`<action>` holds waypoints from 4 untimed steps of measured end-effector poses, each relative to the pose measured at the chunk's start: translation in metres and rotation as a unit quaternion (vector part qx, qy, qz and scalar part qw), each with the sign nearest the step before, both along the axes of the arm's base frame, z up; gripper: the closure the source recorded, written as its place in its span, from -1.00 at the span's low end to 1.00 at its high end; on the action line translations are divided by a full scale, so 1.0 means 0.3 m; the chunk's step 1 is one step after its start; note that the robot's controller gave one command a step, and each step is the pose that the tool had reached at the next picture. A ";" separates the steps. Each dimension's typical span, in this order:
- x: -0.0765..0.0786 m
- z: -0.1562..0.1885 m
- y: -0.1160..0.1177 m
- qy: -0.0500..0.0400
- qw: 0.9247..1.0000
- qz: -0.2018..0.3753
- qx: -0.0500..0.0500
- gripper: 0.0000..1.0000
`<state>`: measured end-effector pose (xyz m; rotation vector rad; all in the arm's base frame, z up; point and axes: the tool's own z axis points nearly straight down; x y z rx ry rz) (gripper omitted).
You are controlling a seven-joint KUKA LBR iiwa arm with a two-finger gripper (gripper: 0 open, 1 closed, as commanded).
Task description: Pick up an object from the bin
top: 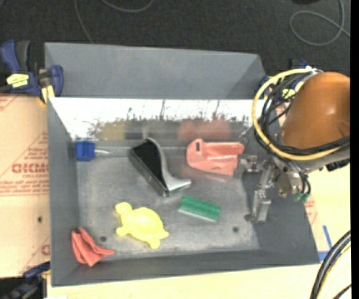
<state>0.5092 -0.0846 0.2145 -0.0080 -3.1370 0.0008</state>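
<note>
My gripper [258, 205] hangs at the right side of the bin, its fingers pointing down near the bin floor with nothing seen between them. A green ridged block [199, 208] lies to its left, a short gap away. A pink plastic piece [212, 155] rests up against the back wall, above and left of the gripper. A black and silver stapler-like tool [156, 165] lies tilted in the middle of the bin.
A yellow turtle-shaped toy [141, 223] lies at the front left. A red crumpled piece [87, 247] sits in the front left corner. A small blue block [85, 150] is at the back left. The arm's orange cover and cables sit over the bin's right wall.
</note>
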 end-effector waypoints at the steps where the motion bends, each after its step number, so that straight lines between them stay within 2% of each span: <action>1: 0.005 0.015 0.001 -0.004 1.000 0.002 -0.001 -1.00; 2: 0.039 -0.109 0.011 -0.008 1.000 0.008 -0.002 -1.00; 3: 0.057 -0.252 0.056 -0.005 1.000 0.016 -0.001 -1.00; 4: 0.146 -0.427 0.124 -0.011 1.000 0.001 -0.001 -1.00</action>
